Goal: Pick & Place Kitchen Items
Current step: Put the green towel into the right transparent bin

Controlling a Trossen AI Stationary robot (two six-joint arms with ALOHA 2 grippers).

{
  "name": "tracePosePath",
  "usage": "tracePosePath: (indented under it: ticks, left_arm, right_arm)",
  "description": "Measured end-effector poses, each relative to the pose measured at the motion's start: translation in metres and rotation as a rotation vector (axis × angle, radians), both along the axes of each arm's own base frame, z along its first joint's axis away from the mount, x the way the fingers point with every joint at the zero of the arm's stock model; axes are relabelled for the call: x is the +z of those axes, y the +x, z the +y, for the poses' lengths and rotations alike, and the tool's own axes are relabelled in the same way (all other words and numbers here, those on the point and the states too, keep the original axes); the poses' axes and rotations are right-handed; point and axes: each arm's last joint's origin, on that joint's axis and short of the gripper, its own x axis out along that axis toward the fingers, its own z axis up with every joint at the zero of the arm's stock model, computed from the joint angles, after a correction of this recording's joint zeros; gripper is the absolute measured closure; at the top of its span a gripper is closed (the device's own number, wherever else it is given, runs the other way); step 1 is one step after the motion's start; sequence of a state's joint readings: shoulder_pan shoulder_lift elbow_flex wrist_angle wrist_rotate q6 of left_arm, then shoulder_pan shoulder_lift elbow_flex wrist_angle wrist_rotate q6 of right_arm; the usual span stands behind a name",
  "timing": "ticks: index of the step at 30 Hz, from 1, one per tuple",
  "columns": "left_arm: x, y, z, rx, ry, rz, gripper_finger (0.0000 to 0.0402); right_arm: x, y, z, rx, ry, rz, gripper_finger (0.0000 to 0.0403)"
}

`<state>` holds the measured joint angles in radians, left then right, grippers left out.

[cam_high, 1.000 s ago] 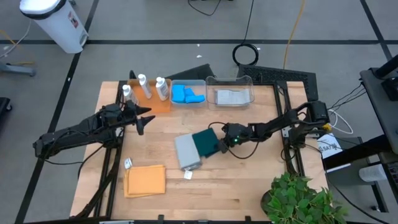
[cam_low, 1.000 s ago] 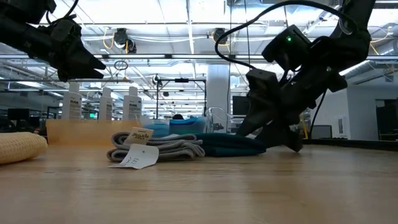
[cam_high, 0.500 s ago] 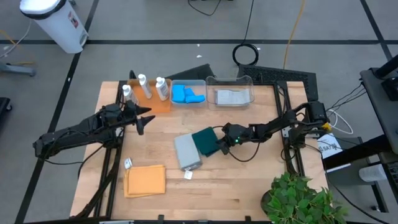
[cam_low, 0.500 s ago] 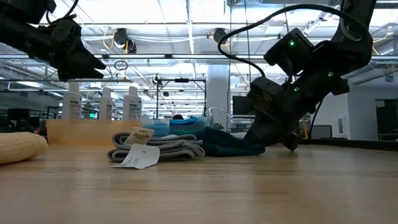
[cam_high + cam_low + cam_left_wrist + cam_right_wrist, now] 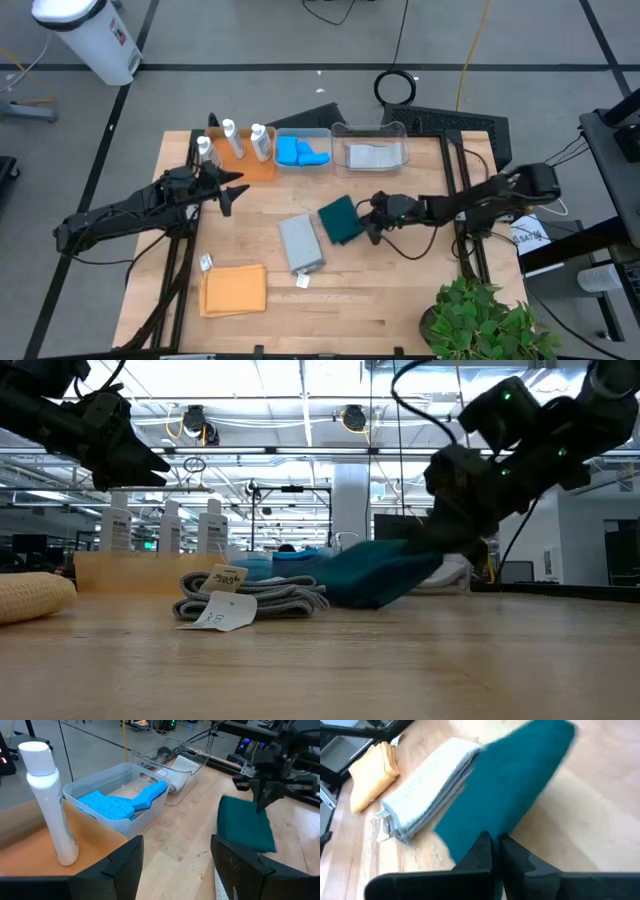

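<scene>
A dark green folded cloth [image 5: 340, 219] hangs tilted just above mid-table, with my right gripper [image 5: 371, 224] shut on its right edge. Left of it a grey folded cloth [image 5: 300, 243] lies flat, and an orange cloth [image 5: 234, 290] lies at the near left. Three white bottles [image 5: 229, 135] stand on the orange tray [image 5: 250, 166]. Blue sponges [image 5: 301, 152] lie in a clear bin. My left gripper [image 5: 232, 190] hovers open beside the tray, holding nothing. My right gripper pinches the green cloth's right-hand edge [image 5: 493, 836] between its two fingers [image 5: 481, 851]. The fingers come from the table's right, slanting a little downward. The held edge is raised and the cloth slopes down toward the grey cloth [image 5: 372, 596]. Whether its low end touches the table, I cannot tell.
A second clear bin [image 5: 370, 152] at the back holds a pale cloth. A potted plant [image 5: 480, 320] stands at the near right corner. Bare wood lies between the grey cloth and the near edge.
My right gripper has shut on the green cloth's edge, then risen and rolled. The green cloth has come off the grey cloth, moved slightly toward the far right, and now hangs tilted with its held edge up. The grey cloth has stayed put.
</scene>
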<state>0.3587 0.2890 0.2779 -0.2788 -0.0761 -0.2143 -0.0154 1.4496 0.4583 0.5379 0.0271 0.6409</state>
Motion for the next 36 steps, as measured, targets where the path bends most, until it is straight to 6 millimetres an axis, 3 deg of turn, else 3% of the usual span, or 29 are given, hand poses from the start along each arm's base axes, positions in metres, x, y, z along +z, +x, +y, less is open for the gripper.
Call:
tracePosePath:
  ticks: [7, 20, 36]
  left_arm:
    - [0.0, 0.0, 0.0, 0.004, -0.001, 0.0, 0.0165]
    - [0.0, 0.0, 0.0, 0.004, -0.001, 0.0, 0.0165]
    - [0.0, 0.0, 0.0, 0.005, 0.003, 0.002, 0.0165]
  right_arm:
    - [0.03, -0.008, -0.002, -0.044, -0.093, -0.116, 0.0403]
    - [0.062, -0.014, -0.011, -0.104, -0.193, -0.298, 0.0403]
    - [0.1, -0.015, -0.073, -0.295, -0.321, -0.429, 0.0403]
